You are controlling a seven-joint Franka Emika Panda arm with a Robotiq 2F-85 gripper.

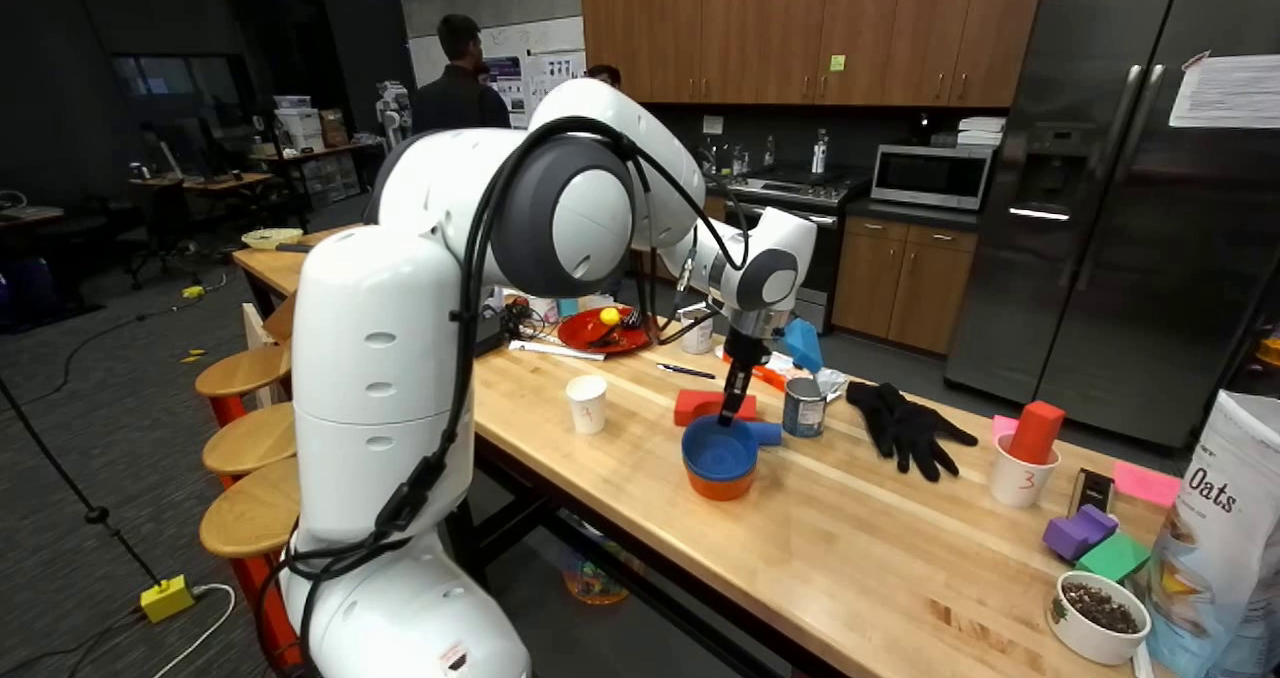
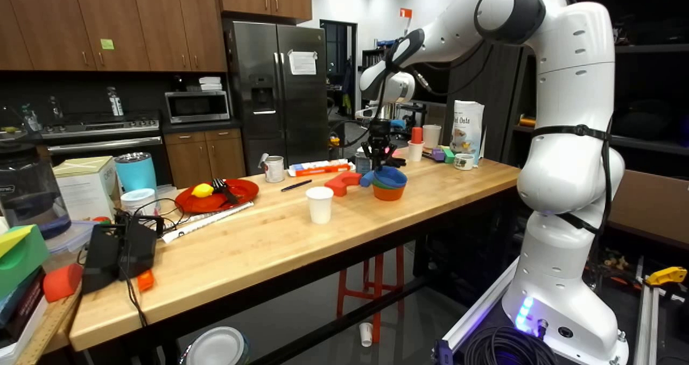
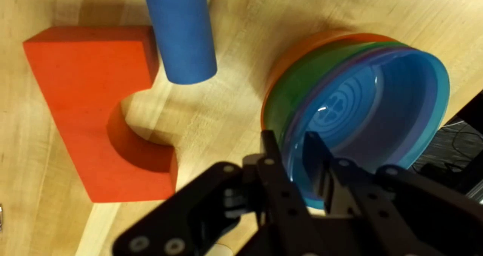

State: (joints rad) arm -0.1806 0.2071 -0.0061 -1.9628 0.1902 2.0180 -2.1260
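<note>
Blue bowl (image 3: 362, 112) tops nested bowls (image 3: 286, 93); parted claw (image 3: 289, 137) straddles its rim

Gripper (image 3: 290, 144): blurred in wrist view, covers part of the wall of the blue bowl (image 3: 362, 120). Green bowl (image 3: 296, 88) under it: mostly hidden. Orange bowl (image 1: 720, 486): inside mostly covered. Blue cylinder (image 3: 181, 33): cut off by the wrist view's top edge. Black gloves (image 2: 395, 161), far edge of the bench (image 1: 850, 558): mostly hidden behind gripper and bowls in an exterior view. Dark can (image 1: 805, 413), same edge: label too small to read. Oats bag (image 1: 1210, 558), bench end: cut off by right and bottom edges in an exterior view; so is 1 bench corner, at the bottom. Person no. 2 (image 1: 604, 74): nearly all hidden behind the arm (image 1: 385, 338). Fridge sheet (image 2: 303, 62): writing unreadable.
</note>
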